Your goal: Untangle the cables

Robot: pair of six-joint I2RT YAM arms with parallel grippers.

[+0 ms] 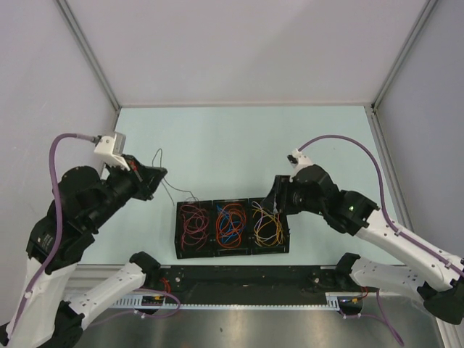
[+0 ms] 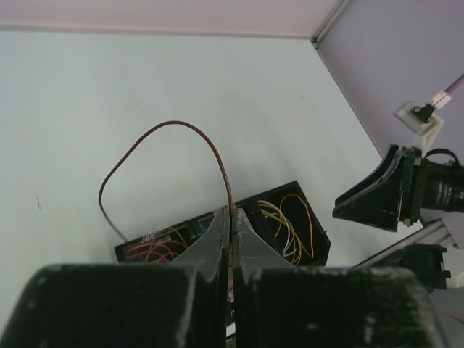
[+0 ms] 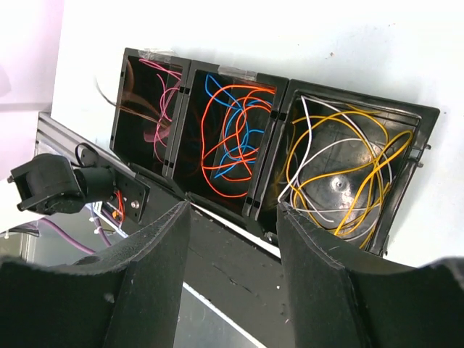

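Observation:
Three black bins (image 1: 250,253) stand in a row on the table. The left bin holds red and pink cables (image 1: 193,225), the middle one orange and blue cables (image 1: 231,223), the right one yellow and white cables (image 1: 267,226). My left gripper (image 1: 156,176) is above and to the left of the bins, shut on a thin brown cable (image 2: 174,125). That cable arcs up from the closed fingertips (image 2: 230,214) and drops back to the left bin. My right gripper (image 1: 279,194) hovers open and empty by the right bin. Its fingers (image 3: 233,206) frame the bins' near edge; the yellow cables (image 3: 348,174) show beyond them.
A black bar and metal rail (image 1: 239,279) run along the near table edge between the arm bases. Grey walls close the table on the left, back and right. The right arm's wrist (image 2: 406,188) shows at the right of the left wrist view.

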